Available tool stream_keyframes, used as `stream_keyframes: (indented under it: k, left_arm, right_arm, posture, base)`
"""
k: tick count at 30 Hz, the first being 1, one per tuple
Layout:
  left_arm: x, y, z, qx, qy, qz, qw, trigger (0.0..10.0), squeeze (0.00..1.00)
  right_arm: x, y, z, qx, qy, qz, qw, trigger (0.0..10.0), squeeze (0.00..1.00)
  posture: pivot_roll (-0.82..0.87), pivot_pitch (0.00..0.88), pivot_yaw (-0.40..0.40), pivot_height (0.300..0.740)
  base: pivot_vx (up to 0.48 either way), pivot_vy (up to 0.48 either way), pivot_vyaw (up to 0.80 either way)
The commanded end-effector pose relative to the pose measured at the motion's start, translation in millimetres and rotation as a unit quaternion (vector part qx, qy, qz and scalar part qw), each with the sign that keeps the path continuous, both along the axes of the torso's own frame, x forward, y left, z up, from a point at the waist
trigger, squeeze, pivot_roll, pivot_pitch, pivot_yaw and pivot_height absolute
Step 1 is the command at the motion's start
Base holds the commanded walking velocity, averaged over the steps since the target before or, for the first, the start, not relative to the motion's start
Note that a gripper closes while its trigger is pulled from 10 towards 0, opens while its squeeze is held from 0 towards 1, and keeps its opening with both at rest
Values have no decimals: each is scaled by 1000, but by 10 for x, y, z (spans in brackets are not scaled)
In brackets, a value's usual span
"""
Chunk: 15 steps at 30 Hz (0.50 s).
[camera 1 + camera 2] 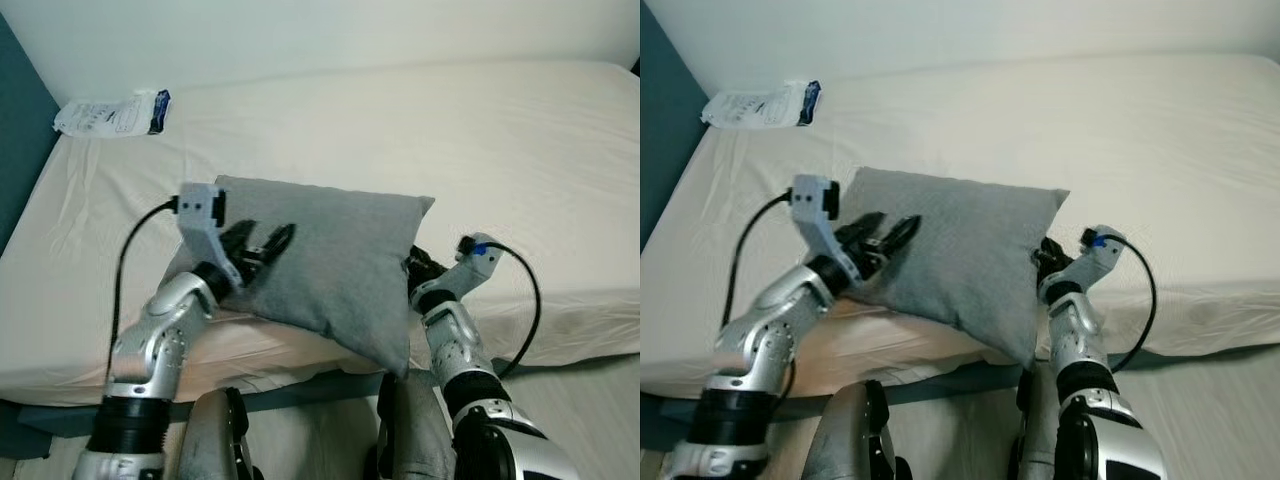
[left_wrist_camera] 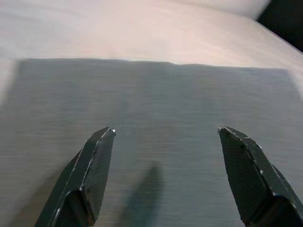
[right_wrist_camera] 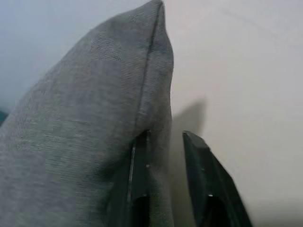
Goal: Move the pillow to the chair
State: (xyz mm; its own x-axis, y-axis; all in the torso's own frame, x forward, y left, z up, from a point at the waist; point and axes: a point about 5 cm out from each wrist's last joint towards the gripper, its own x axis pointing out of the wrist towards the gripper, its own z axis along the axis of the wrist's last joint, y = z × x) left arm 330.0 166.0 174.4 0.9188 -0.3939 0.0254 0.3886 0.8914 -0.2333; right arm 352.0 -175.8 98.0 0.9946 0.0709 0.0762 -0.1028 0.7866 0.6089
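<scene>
Pillow [image 1: 330, 265]: grey, square, lying on the near part of the bed [image 1: 520, 150], tilted so one corner hangs over the bed's near edge towards the robot. The opposite corners point towards the wall and the bed's right half.

Bed: cream sheet, wrinkled along the front edge, running across both eye views. A teal wall panel [image 1: 18, 110] borders its left end.

Packet [image 1: 112, 112]: white plastic with blue print, lying at the far left corner of the bed, well apart from the pillow.

Left gripper [image 1: 262, 246]: over the pillow's left part, fingers spread wide. In the left wrist view both black fingertips [image 2: 97, 161] stand apart above the grey fabric, with a shadow between them on the cloth; contact with the pillow cannot be told.

Right gripper [image 3: 163, 165]: at the pillow's right edge, raised above the sheet. In the right wrist view one finger lies against the pillow's seam edge and the other on the bed side, a narrow gap between them, fabric partly in that gap; whether they pinch it cannot be told.

Cables [image 1: 125, 270]: black, looping from each wrist camera.
</scene>
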Motion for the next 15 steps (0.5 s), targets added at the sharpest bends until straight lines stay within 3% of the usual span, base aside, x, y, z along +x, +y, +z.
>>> stream_keyframes:
  k: [1,4,5,8,15]
  left_arm:
    - [34,134,30,7,-5,24,1000,10000,0]
    - [49,173,31,6,-2,29,1000,10000,0]
    - [84,225,-8,-24,18,28,999,10000,0]
    - [200,309,-184,-62,66,34,995,10000,0]
    - [362,297,-333,-64,100,39,992,10000,0]
  right_arm:
    - [-75,84,-123,8,16,24,1000,10000,1000]
    - [-98,91,-140,13,16,29,999,10000,1000]
    - [-131,99,-160,23,13,37,999,10000,1000]
    - [-219,122,-185,68,-2,64,996,10000,1000]
    - [-422,182,-232,96,-13,125,987,10000,1000]
  posture:
    - [88,156,-1,562]
    - [93,156,-4,562]
    - [98,158,-7,562]
    - [92,174,-10,562]
    - [79,189,-4,562]
  base:
    - [0,0,0]
    - [0,0,0]
    - [0,0,0]
    - [0,0,0]
    - [0,0,0]
